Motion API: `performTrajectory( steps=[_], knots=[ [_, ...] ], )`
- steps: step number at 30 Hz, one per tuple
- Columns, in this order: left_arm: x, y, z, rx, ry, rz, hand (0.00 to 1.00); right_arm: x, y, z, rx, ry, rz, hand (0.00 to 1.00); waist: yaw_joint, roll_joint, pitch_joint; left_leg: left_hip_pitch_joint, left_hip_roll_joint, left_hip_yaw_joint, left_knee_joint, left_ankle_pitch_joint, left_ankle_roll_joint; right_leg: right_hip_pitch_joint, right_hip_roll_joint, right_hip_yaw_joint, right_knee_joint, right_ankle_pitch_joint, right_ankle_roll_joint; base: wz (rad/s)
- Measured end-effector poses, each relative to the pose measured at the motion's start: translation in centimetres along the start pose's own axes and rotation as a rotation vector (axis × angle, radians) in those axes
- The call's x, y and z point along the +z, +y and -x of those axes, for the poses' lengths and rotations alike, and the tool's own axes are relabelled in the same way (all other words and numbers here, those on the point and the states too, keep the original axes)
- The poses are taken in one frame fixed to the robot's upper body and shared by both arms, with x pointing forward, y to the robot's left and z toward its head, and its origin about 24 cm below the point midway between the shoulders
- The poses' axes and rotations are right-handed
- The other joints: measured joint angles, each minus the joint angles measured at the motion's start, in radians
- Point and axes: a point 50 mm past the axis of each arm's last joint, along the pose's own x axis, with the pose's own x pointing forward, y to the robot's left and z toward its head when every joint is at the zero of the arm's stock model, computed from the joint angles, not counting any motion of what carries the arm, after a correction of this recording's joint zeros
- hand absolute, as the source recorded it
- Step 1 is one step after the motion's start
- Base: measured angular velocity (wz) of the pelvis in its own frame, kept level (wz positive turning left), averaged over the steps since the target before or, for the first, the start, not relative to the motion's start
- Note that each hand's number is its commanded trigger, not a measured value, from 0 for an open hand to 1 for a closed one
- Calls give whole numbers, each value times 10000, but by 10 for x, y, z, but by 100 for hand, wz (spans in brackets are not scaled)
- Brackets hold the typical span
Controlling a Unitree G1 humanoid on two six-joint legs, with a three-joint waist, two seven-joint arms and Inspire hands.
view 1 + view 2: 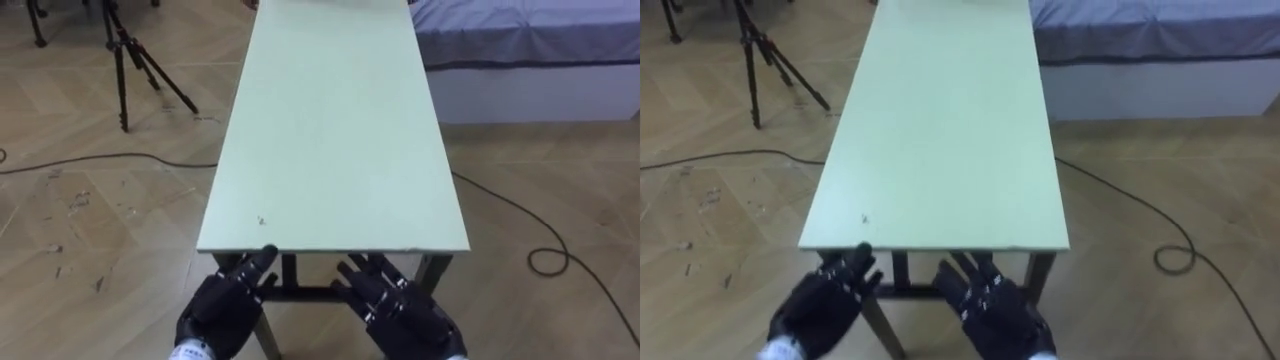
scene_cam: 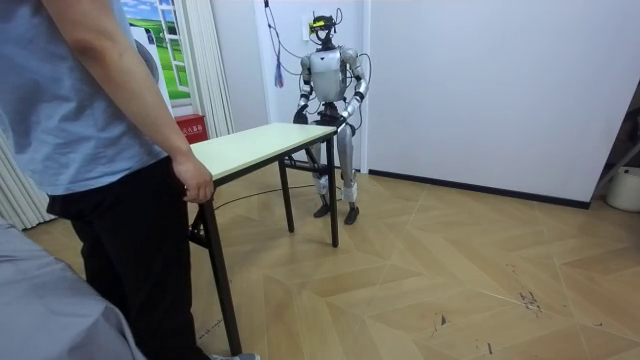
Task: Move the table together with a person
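The table (image 1: 335,130) is a long rectangle with a smooth, matte pale-green top on dark metal legs, and it stretches from me toward 12 o'clock. My left hand (image 1: 222,305) and right hand (image 1: 405,310) reach under its near edge, fingers nearly straight and spread. A person's hand (image 2: 193,182) grasps the far end.

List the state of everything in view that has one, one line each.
Table: upright on its legs.
Left hand: open, fingers straight, at the table's near edge.
Right hand: open, fingers straight, at the same edge.
Person's hand: gripping the table's far end.
Tripod: standing, legs spread.
Cable: lying loose on the floor.
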Motion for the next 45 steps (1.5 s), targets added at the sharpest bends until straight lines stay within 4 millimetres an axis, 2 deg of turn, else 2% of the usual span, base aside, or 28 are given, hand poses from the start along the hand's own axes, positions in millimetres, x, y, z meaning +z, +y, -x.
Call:
performTrajectory(
  steps=[10,30,34,38,45],
  knots=[
    [-2,9,0,624,79,859,0,13,-18,4,-851,-994,-868,0,-7,-233,-64,148,-3,-122,-32,0,-1,211,28,28,-146,12,-17,-2],
    [-1,12,-3,1260,427,1085,0,11,-27,3,-1992,-898,-1727,0,-37,-239,-49,187,-10,-122,-115,0,-1,314,22,1,-210,10,-13,0],
    [2,4,-8,979,389,1462,0,12,-23,-2,-1895,-1013,-2063,0,-42,-185,-53,178,-11,-114,-113,0,-1,316,26,-3,-213,11,-13,0],
    [13,-22,-14,110,155,1880,0,20,-10,-12,-1248,-1297,-2142,0,-55,-170,-56,166,-10,-120,-111,0,-1,320,27,-8,-213,12,-14,0],
    [17,-34,-16,195,120,1789,0,28,-2,-21,-1115,-1475,-2119,0,-112,-134,-31,-140,-9,-134,-2,0,-1,86,20,-67,-154,25,-18,3]
  ],
)
